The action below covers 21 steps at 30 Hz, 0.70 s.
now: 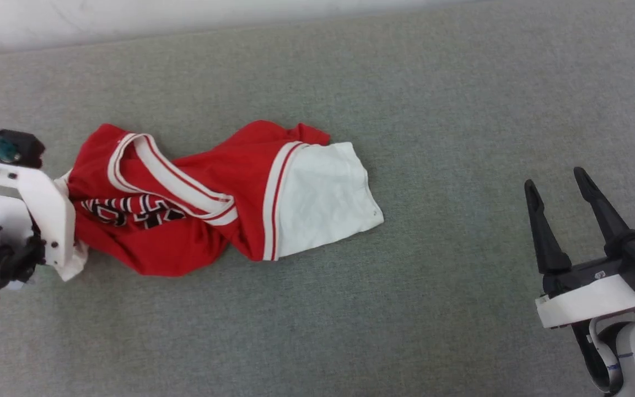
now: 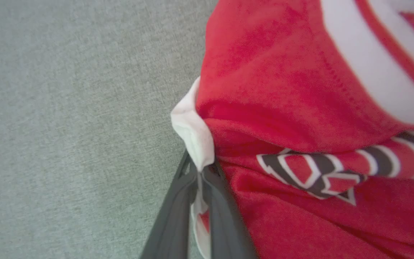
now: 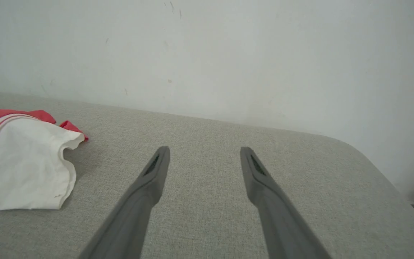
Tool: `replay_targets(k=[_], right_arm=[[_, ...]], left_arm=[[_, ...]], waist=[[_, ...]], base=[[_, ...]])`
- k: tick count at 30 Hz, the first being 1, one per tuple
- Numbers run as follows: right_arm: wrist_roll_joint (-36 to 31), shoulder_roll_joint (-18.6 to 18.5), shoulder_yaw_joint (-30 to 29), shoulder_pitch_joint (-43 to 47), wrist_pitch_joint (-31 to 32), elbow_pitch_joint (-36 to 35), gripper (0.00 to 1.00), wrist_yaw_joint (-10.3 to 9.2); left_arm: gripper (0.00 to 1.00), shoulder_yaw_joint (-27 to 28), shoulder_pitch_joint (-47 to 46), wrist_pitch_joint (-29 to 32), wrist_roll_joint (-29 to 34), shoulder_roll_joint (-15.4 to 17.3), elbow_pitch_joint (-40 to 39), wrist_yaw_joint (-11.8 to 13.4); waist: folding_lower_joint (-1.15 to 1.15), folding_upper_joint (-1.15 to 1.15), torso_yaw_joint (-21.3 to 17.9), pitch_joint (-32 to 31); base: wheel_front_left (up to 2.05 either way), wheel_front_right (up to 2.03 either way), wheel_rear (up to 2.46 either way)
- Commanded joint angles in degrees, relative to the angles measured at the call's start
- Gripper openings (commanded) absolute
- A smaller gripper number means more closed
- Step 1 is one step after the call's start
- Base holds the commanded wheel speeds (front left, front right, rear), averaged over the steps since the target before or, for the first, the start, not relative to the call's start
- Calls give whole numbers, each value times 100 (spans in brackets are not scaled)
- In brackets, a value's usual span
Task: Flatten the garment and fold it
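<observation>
One garment (image 1: 185, 209), red, lies bunched at left-centre of the head view on the grey padded surface (image 1: 405, 309). Its chest lettering (image 1: 130, 212) is black with white outline and creased over itself; not legible. One white sleeve (image 1: 323, 198) spreads toward frame centre. The left gripper (image 2: 200, 172), bottom centre of its wrist view, is clamped on a white fold (image 2: 192, 129), possibly the second sleeve. The right gripper (image 1: 554, 177), lower right, has its fingers spread, holds nothing, and is well apart from the cloth.
</observation>
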Motion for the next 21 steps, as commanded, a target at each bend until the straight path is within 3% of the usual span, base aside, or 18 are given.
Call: replay_targets(k=[1, 2, 3, 7, 12, 21], right_arm=[[5, 2, 1, -83, -27, 26, 100, -4], [1, 7, -14, -71, -27, 38, 100, -4], [-5, 11, -29, -48, -27, 52, 100, -4], [-28, 17, -92, 64, -27, 68, 100, -4], [-41, 48, -69, 138, -27, 76, 100, -4], [-59, 74, -41, 161, -27, 39, 100, -4]], left_arm=[[0, -74, 184, 52, -43, -125, 216, -38], [36, -78, 190, 47, -63, -175, 306, -89], [100, -87, 180, 35, -64, -208, 374, -144], [100, -76, -37, -180, 51, -186, 406, -351], [100, -134, -467, -13, 269, 181, -15, -533], [100, -106, -890, 752, 270, 802, -910, -426]], waist=[[1, 0, -49, 39], [1, 0, -38, 11], [1, 0, -22, -32], [1, 0, 104, -227], [1, 0, 228, -407], [1, 0, 281, -341]], base=[[0, 0, 0], [0, 0, 0], [0, 0, 0], [0, 0, 0], [0, 0, 0], [0, 0, 0]])
